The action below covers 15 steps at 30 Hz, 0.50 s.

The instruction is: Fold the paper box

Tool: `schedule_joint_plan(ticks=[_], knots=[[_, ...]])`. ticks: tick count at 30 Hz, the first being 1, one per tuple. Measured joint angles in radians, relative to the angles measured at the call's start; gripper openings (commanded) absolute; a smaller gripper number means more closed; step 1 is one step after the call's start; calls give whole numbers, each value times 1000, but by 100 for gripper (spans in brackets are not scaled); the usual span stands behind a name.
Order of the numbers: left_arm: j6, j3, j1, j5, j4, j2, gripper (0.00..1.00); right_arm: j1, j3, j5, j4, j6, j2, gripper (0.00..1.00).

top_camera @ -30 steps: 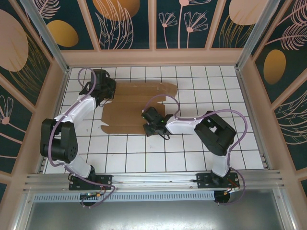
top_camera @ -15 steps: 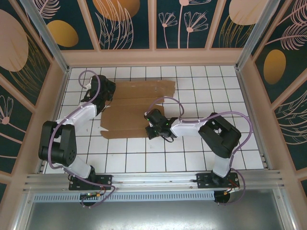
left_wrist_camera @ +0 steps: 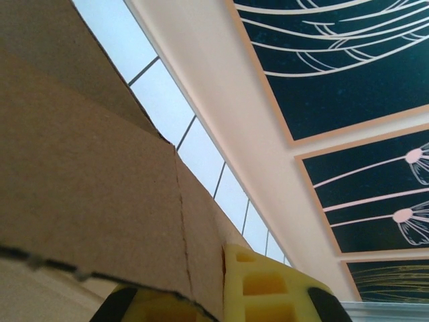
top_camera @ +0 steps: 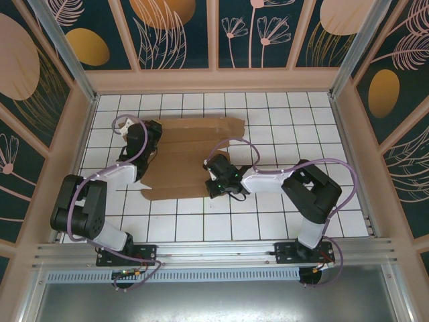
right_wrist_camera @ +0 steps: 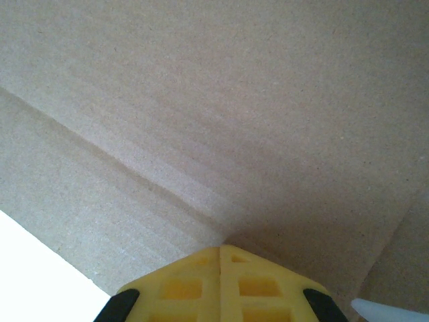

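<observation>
Folding is only at its beginning, I judge: the paper box [top_camera: 191, 151] lies as one open brown sheet on the tiled table [top_camera: 281, 121], with its back wall lifted. My left gripper [top_camera: 143, 142] is at the left edge of the paper box. Its fingers [left_wrist_camera: 261, 288] are together, and the cardboard edge goes down between them, so I believe they are clamped on a side flap. My right gripper [top_camera: 214, 180] is on the near right corner of the paper box. Its fingers [right_wrist_camera: 181, 288] are closed on nothing, and their tips rest on the cardboard just beside a crease. The step in hand seems to be the folding up of the back wall, with the right side pressed down as an anchor. Next move calls for turning this wall over its crease toward the middle of the paper box, slowly, while the right tips guard the sheet against sliding
</observation>
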State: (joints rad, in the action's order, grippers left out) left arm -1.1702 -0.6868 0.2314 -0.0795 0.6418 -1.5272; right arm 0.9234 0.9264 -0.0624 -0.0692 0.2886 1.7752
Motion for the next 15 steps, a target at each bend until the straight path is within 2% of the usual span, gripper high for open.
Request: schedule_joint_plan(ticks=[3, 11, 14, 15], knots=[[-1, 44, 0, 4, 76, 2, 0, -11, 3, -26, -13, 2, -3, 0], [0, 56, 1, 3, 142, -23, 0, -53, 24, -100, -76, -3, -7, 1], [-1, 66, 1, 4, 178, -32, 0, -71, 38, -119, -135, -20, -29, 13], [-1, 72, 1, 6, 190, -34, 0, -85, 43, -126, -161, -23, -47, 19]])
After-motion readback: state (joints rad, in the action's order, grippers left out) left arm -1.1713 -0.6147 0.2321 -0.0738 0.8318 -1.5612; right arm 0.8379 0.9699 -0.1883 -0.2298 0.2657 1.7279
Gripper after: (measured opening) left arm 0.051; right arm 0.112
